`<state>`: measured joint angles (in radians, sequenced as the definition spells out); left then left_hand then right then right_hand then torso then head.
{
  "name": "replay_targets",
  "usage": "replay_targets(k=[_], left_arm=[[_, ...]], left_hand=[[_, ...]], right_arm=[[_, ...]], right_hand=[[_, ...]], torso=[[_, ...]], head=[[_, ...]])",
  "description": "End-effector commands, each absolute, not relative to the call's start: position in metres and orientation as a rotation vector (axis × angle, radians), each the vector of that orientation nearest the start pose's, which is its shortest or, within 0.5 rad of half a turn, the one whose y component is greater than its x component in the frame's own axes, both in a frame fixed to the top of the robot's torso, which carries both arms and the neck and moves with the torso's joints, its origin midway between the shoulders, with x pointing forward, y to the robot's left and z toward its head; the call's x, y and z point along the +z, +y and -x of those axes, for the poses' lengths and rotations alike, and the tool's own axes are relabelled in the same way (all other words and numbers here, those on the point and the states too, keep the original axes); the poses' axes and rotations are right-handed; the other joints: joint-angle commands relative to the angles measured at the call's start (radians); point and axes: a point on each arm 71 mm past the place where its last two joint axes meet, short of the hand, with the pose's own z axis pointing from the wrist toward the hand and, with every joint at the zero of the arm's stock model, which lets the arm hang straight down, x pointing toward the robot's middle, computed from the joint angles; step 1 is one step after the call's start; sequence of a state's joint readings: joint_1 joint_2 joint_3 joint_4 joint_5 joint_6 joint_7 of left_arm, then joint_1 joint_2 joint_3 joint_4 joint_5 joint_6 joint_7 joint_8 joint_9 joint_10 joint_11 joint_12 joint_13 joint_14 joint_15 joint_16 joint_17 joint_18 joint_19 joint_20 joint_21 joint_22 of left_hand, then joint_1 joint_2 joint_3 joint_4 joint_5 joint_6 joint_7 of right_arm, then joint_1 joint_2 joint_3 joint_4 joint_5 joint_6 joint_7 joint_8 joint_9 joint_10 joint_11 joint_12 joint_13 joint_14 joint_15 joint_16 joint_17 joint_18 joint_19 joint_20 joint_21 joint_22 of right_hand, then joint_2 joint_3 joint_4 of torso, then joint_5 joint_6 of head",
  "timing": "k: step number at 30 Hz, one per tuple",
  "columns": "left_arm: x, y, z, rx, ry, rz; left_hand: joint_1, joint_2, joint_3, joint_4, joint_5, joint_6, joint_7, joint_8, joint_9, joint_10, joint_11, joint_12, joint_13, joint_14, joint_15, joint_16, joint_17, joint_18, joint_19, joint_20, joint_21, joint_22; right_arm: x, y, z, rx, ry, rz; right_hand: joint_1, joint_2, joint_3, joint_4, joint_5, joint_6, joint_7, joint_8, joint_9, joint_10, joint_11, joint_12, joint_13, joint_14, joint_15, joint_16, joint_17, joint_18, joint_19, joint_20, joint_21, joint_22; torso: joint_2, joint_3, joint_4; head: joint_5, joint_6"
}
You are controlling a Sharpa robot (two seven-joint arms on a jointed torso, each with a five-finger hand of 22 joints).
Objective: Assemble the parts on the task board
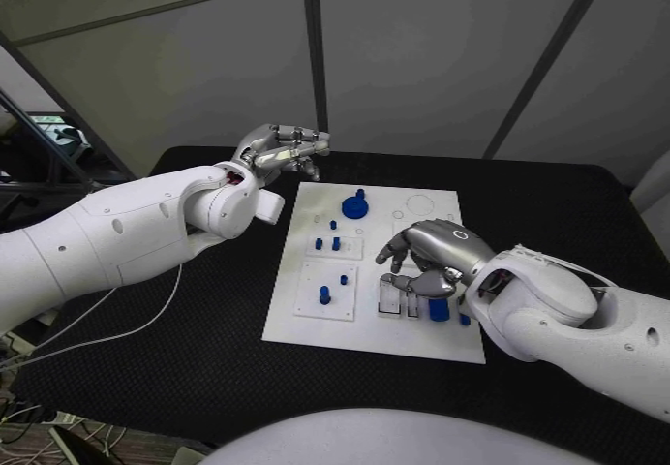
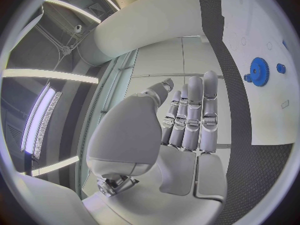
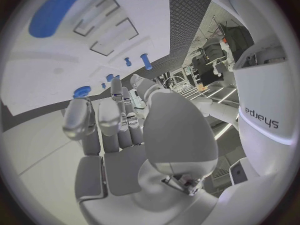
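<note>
The white task board (image 1: 375, 325) lies in the middle of the black table. A blue gear (image 1: 354, 205) stands at its far end, with small blue pegs (image 1: 334, 242) below it and two more pegs (image 1: 325, 294) on the near left plate. A blue cylinder (image 1: 439, 309) stands by grey slots (image 1: 398, 302) at the near right. My right hand (image 1: 433, 254) hovers over those slots, fingers half curled downward and holding nothing; its wrist view shows the fingers (image 3: 112, 115) bare. My left hand (image 1: 287, 147) is raised off the board's far left corner, fingers (image 2: 194, 110) straight and empty.
In the left wrist view the gear (image 2: 257, 69) and the board (image 2: 265, 115) lie off to the side of the hand. Black table (image 1: 167, 368) surrounds the board. A white cable (image 1: 139, 325) trails under the left arm.
</note>
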<state>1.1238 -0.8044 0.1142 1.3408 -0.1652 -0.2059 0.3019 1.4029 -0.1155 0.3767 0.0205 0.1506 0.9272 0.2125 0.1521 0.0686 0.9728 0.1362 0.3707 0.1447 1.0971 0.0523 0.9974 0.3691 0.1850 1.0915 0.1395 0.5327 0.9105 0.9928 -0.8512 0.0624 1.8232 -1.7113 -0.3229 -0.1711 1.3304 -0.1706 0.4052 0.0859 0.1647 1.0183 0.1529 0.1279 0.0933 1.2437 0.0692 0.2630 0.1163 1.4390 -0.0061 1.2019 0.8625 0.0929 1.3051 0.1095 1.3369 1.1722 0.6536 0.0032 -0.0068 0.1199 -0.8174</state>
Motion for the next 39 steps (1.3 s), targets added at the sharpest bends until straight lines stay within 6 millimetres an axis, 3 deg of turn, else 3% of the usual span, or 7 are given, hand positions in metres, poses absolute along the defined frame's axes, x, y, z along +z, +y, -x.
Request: replay_targets(k=[1, 5, 6, 10, 14, 22, 39], left_arm=[[-0.176, 0.244, -0.523, -1.49, 1.423, 1.049], [-0.175, 0.246, -0.521, -1.489, 1.421, 1.047], [-0.174, 0.246, -0.52, -1.491, 1.421, 1.045], [-0.172, 0.245, -0.516, -1.497, 1.422, 1.04], [-0.172, 0.244, -0.514, -1.503, 1.425, 1.038], [-0.172, 0.243, -0.511, -1.508, 1.43, 1.037], [-0.172, 0.244, -0.51, -1.509, 1.432, 1.037]], left_hand=[[0.005, 0.005, -0.002, -0.002, -0.002, -0.006, 0.002, 0.003, 0.0, -0.008, 0.001, 0.002, -0.002, -0.008, -0.002, -0.005, -0.001, -0.002, 0.001, 0.004, -0.006, -0.002], [0.005, 0.005, -0.002, -0.002, -0.002, -0.006, 0.002, 0.003, 0.0, -0.008, 0.001, 0.002, -0.002, -0.008, -0.002, -0.005, -0.001, -0.002, 0.001, 0.004, -0.006, -0.002], [0.005, 0.005, -0.002, -0.002, -0.002, -0.006, 0.002, 0.003, 0.0, -0.008, 0.001, 0.002, -0.002, -0.008, -0.002, -0.005, -0.001, -0.002, 0.001, 0.004, -0.006, -0.002], [0.005, 0.005, -0.003, -0.002, -0.003, -0.007, 0.002, 0.004, 0.0, -0.008, 0.001, 0.002, -0.002, -0.008, -0.002, -0.005, -0.002, -0.002, 0.001, 0.004, -0.007, -0.002], [0.005, 0.005, -0.003, -0.002, -0.003, -0.007, 0.002, 0.004, 0.0, -0.008, 0.001, 0.003, -0.002, -0.008, -0.002, -0.005, -0.002, -0.002, 0.001, 0.004, -0.007, -0.002], [0.005, 0.005, -0.003, -0.002, -0.003, -0.007, 0.002, 0.004, 0.0, -0.008, 0.001, 0.003, -0.002, -0.008, -0.002, -0.005, -0.002, -0.002, 0.001, 0.004, -0.007, -0.002], [0.003, 0.004, -0.005, -0.002, -0.003, -0.007, 0.002, 0.005, 0.0, -0.009, 0.001, 0.004, -0.002, -0.008, -0.001, -0.005, -0.002, -0.002, 0.001, 0.004, -0.007, -0.003]], right_arm=[[-0.199, -0.146, -0.397, 0.843, 1.698, 0.096], [-0.201, -0.179, -0.398, 0.762, 1.755, -0.013], [-0.201, -0.189, -0.398, 0.731, 1.769, -0.043], [-0.204, -0.21, -0.396, 0.646, 1.789, -0.102], [-0.209, -0.221, -0.394, 0.572, 1.808, -0.121], [-0.223, -0.223, -0.386, 0.473, 1.86, -0.096], [-0.245, -0.209, -0.38, 0.449, 1.916, -0.049]], right_hand=[[-0.056, -0.014, -0.047, 0.039, 0.014, 0.026, -0.019, 0.018, 0.006, 0.071, -0.019, 0.06, 0.039, 0.021, -0.016, 0.028, 0.049, -0.015, 0.044, -0.016, 0.036, 0.056], [-0.137, -0.032, -0.153, 0.105, 0.115, 0.052, -0.048, 0.053, 0.024, 0.121, -0.048, 0.206, 0.164, 0.047, -0.041, 0.076, 0.131, -0.032, 0.096, -0.044, 0.08, 0.126], [-0.144, -0.025, -0.199, 0.127, 0.154, 0.05, -0.055, 0.068, 0.034, 0.116, -0.053, 0.358, 0.328, 0.055, -0.048, 0.102, 0.175, -0.036, 0.111, -0.051, 0.094, 0.149], [-0.104, 0.011, -0.345, 0.194, 0.156, 0.014, -0.06, 0.122, 0.077, 0.06, -0.056, 0.727, 0.758, 0.063, -0.045, 0.149, 0.261, -0.045, 0.13, -0.048, 0.113, 0.182], [-0.148, 0.025, -0.425, 0.204, 0.19, 0.0, -0.056, 0.146, 0.094, 0.064, -0.051, 0.8, 0.853, 0.066, -0.046, 0.164, 0.289, -0.044, 0.133, -0.05, 0.116, 0.189], [-0.167, 0.035, -0.521, 0.208, 0.185, -0.024, -0.055, 0.183, 0.119, 0.065, -0.05, 0.845, 0.924, 0.07, -0.045, 0.18, 0.324, -0.045, 0.135, -0.048, 0.118, 0.195], [-0.169, 0.05, -0.542, 0.208, 0.185, -0.024, -0.058, 0.206, 0.132, 0.071, -0.052, 0.865, 0.954, 0.071, -0.045, 0.187, 0.34, -0.046, 0.138, -0.048, 0.121, 0.201]], torso=[[-0.004, -0.0017, -0.0063], [-0.005, -0.0051, -0.01], [-0.005, -0.0061, -0.0122], [-0.006, -0.0054, -0.0182], [-0.007, -0.0041, -0.0241], [-0.011, -0.0058, -0.0284], [-0.008, -0.0062, -0.0293]], head=[[-0.03, 0.008], [-0.066, 0.011], [-0.075, 0.012], [-0.097, 0.013], [-0.108, 0.014], [-0.107, 0.009], [-0.107, 0.003]])
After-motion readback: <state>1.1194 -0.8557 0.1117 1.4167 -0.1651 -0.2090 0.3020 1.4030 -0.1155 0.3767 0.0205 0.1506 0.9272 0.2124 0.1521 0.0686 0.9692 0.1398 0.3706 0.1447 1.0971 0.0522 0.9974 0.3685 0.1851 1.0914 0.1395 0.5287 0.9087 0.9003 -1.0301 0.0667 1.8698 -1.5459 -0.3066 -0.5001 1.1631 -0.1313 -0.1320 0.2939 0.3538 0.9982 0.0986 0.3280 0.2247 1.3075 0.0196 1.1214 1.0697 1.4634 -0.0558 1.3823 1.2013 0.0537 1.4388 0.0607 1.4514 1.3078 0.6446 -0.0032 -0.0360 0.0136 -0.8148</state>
